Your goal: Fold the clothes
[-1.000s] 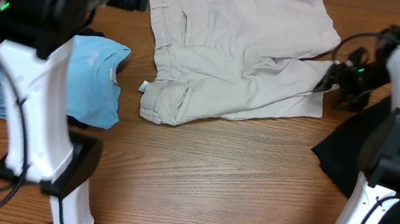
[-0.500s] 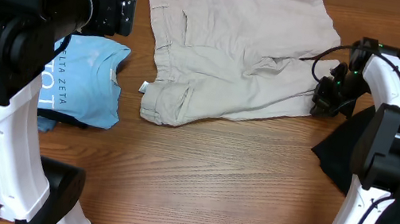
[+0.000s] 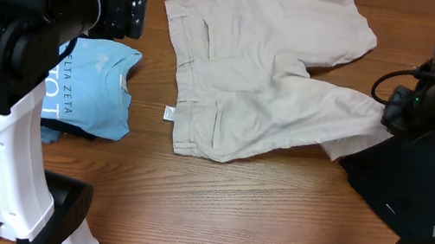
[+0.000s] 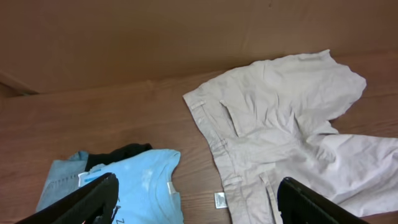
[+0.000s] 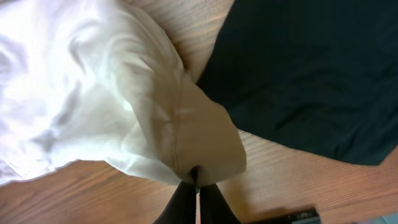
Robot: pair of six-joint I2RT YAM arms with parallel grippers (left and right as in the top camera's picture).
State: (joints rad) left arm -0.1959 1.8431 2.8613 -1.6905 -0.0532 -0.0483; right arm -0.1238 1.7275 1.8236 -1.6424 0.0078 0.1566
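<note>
While its fingers press tight together at the bottom centre of the right wrist view, the right gripper (image 5: 196, 180) pinches a leg hem of the beige shorts (image 3: 258, 85), that corner held up beside a black cloth (image 5: 311, 74). Otherwise the beige shorts lie spread across the upper middle of the wooden table (image 3: 229, 212). The left gripper (image 4: 196, 196) hangs wide apart, holding nothing, near a light-blue T-shirt (image 3: 91, 89) at left.

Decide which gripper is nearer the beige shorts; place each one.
Right. The right gripper has its jaws shut on a leg hem of the beige shorts; the left gripper hangs beyond the waistband, near the blue T-shirt.
</note>
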